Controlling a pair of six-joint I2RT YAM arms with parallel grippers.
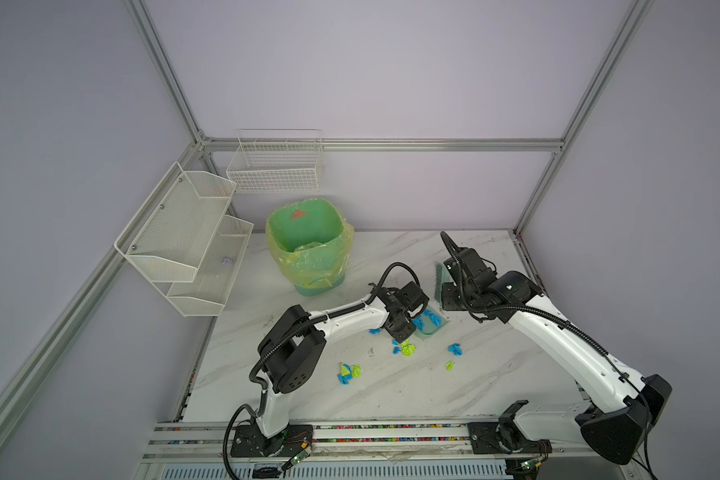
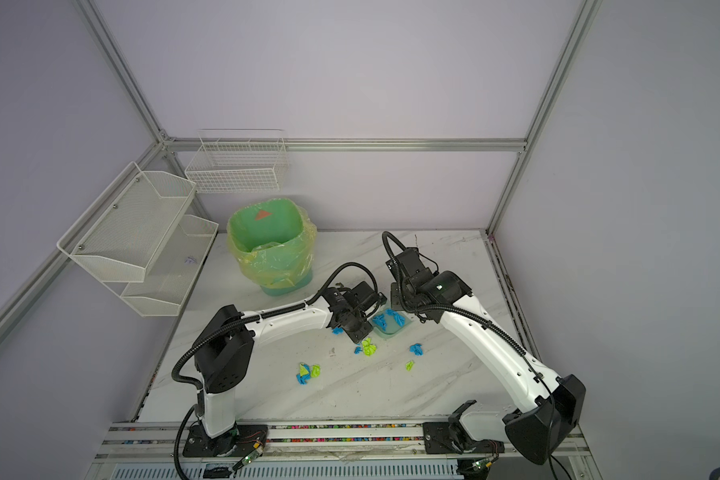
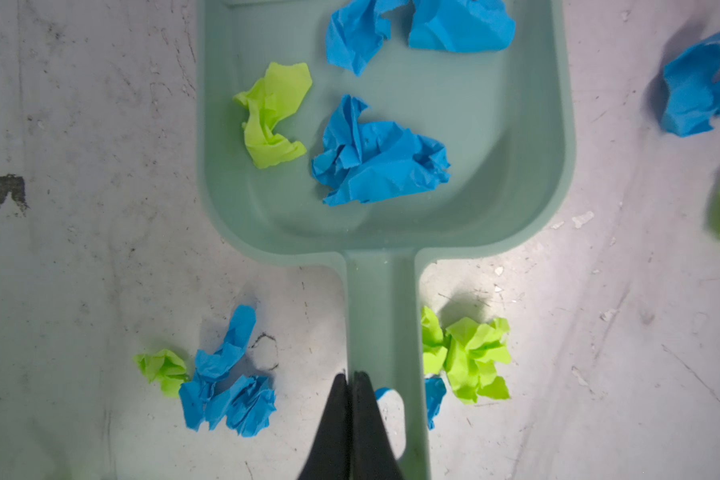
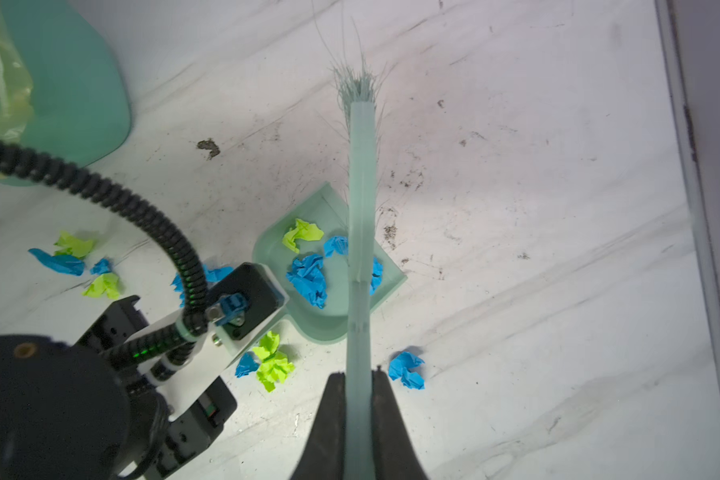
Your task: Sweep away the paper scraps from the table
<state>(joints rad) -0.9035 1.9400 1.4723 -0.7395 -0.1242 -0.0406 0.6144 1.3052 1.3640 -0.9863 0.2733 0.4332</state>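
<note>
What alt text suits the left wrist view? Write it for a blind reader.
A pale green dustpan lies on the scuffed white table, its handle pinched by the shut left claw. Four paper scraps sit inside, three blue and one yellow-green; more lie around the handle.

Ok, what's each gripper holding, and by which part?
Left gripper holds the dustpan by its handle; right gripper holds the brush by its handle.
</note>
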